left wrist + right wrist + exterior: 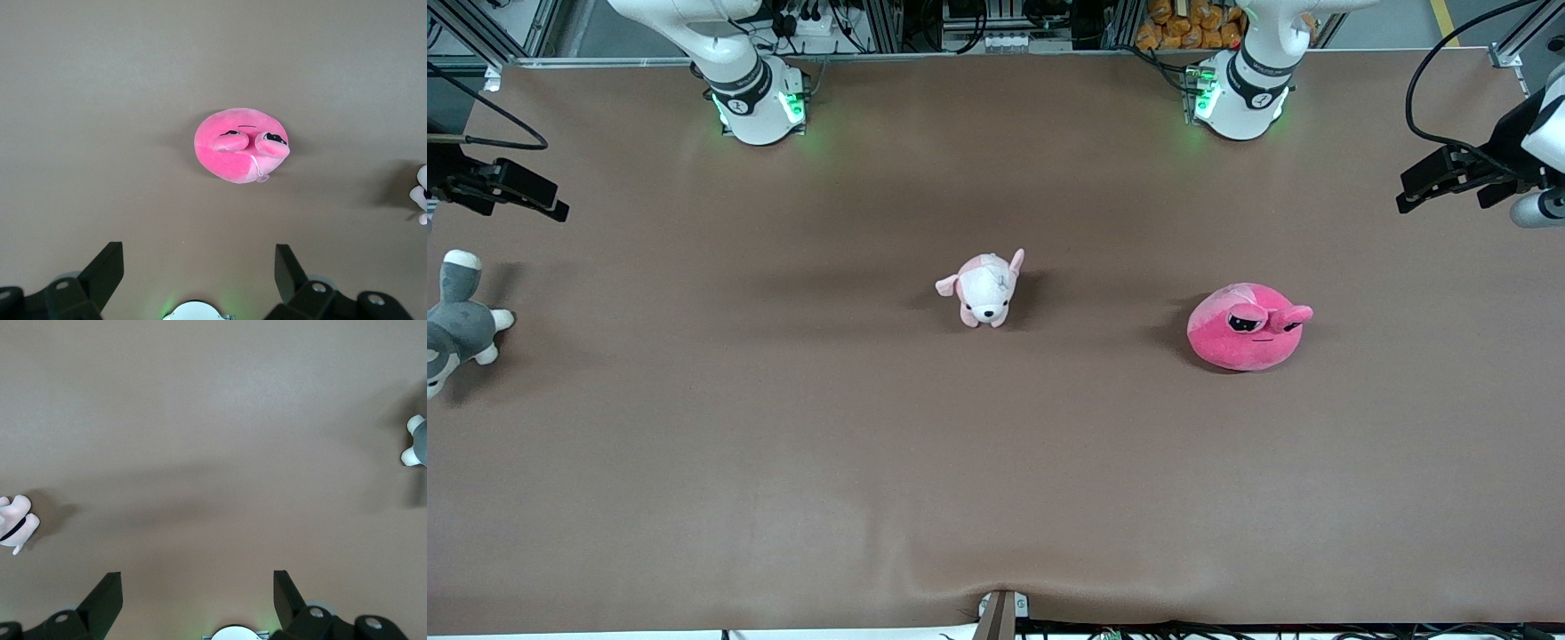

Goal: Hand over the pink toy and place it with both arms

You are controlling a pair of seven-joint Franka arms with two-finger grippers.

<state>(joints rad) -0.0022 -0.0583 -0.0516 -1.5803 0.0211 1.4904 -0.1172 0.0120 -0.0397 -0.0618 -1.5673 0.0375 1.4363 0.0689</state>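
Observation:
The pink toy (1247,326) is a round hot-pink plush with half-lidded black eyes. It lies on the brown table toward the left arm's end, nearer the front camera than the left arm's base (1240,98). It also shows in the left wrist view (241,145). My left gripper (199,267) is open and empty, held high over the table between its base and the toy; in the front view it shows at the edge (1445,188). My right gripper (197,587) is open and empty, high over bare table near its own base, at the other edge of the front view (516,197).
A pale pink-and-white puppy plush (987,289) sits at the table's middle. A grey-and-white plush animal (458,324) lies at the table edge at the right arm's end. The right arm's base (756,102) stands at the back edge.

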